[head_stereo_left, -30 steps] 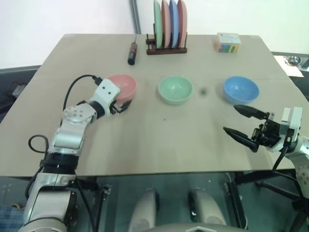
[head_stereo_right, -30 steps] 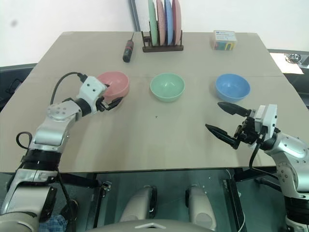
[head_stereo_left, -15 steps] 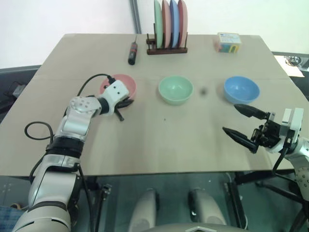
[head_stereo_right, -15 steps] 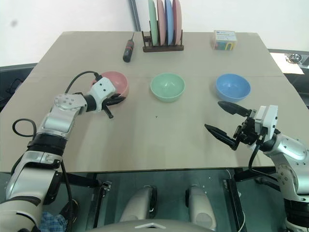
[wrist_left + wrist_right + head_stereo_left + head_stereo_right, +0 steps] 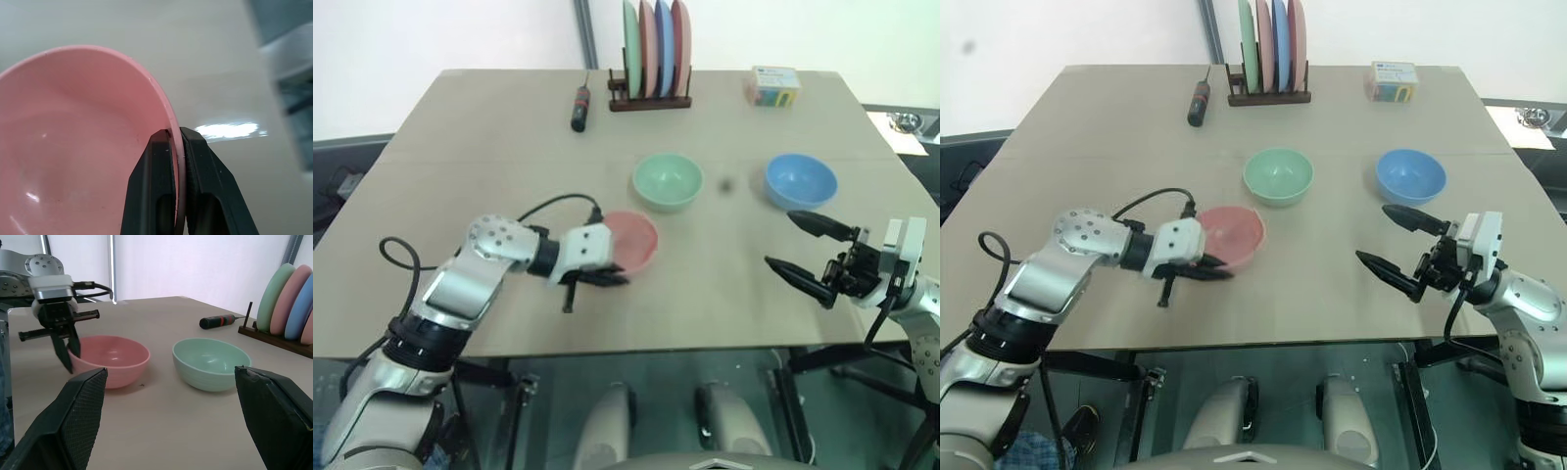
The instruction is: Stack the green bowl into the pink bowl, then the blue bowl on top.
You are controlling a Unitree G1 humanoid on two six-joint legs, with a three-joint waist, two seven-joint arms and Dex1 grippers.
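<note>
The left tool (image 5: 600,277) pinches the pink bowl (image 5: 632,241) by its thin rim near the green bowl (image 5: 667,180), likely light, stiff and slippery; the right tool (image 5: 800,251) stands spread.

Table (image 5: 460,127): pink bowl (image 5: 634,238), green bowl (image 5: 668,180), blue bowl (image 5: 801,180), screwdriver (image 5: 578,107), plate rack (image 5: 651,102), box (image 5: 775,85).

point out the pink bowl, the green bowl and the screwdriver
pink bowl (image 5: 634,238), left eye view, on its inside floor
green bowl (image 5: 668,180), left eye view, on its inside floor
screwdriver (image 5: 578,109), left eye view, on its black handle
</note>
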